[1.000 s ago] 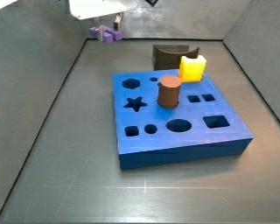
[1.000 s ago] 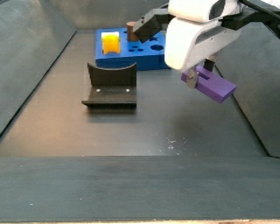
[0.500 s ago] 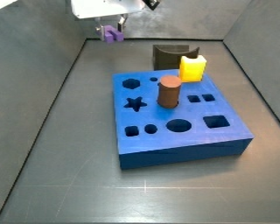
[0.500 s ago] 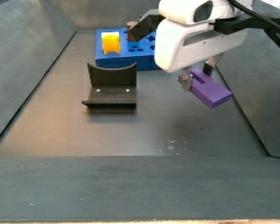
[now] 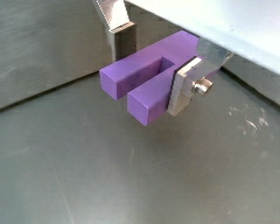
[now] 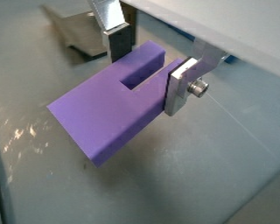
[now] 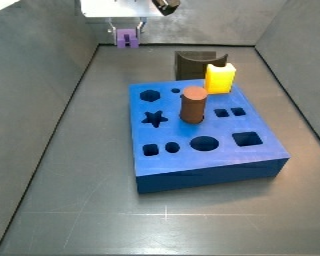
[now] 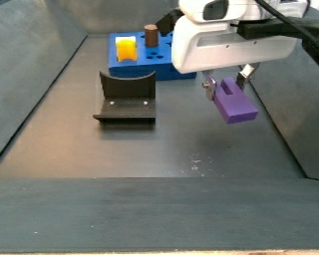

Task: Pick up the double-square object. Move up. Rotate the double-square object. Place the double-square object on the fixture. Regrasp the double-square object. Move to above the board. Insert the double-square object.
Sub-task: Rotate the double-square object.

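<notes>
- Clearly the gripper (image 5: 154,66) is clamped on the double-square object (image 5: 149,80), held in the air above the floor
- Fixture (image 8: 125,96) stands well apart (beside the board (image 8: 156,62))
- Step in hand looks like the rotation; next it must carry the piece over and set it on the fixture

The gripper (image 8: 226,84) hangs in the air, clear of the floor, its white body filling the upper right of a side view; in a side view (image 7: 127,35) it sits at the far end of the scene, to the left. Both wrist views show its flat silver fingers (image 5: 185,86) (image 6: 182,87) closed against opposite sides of the double-square object (image 5: 149,77) (image 6: 111,107), clamping it near one end. The object's free end juts out beyond the fingers.
</notes>
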Robot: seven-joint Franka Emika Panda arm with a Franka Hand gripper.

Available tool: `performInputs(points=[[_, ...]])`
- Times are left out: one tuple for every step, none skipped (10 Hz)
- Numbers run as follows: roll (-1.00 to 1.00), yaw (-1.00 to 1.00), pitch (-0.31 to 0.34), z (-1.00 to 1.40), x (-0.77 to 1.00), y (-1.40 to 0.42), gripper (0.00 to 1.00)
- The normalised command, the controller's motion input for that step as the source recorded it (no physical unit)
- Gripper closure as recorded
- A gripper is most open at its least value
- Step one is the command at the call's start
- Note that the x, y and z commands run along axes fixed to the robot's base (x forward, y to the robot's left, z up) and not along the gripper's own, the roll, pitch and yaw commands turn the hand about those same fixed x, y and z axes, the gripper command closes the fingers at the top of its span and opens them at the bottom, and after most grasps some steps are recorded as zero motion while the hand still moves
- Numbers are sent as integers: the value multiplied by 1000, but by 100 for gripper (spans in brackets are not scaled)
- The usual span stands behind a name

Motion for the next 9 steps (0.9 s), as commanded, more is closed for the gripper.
performInputs(points=[[-1, -1000, -1, 40, -27, 0, 100], [-1, -1000, -1, 40, -27, 0, 100], [-1, -1000, -1, 40, -26, 1, 100], [-1, -1000, -1, 39, -26, 1, 100], [-1, -1000, -1, 39, -26, 2, 100], [-1, -1000, -1, 39, -26, 2, 100], [-1, -1000, -1, 39, -26, 2, 100], [-1, -1000, -1, 38, -26, 2, 100], [-1, -1000, -1, 38, -26, 2, 100]])
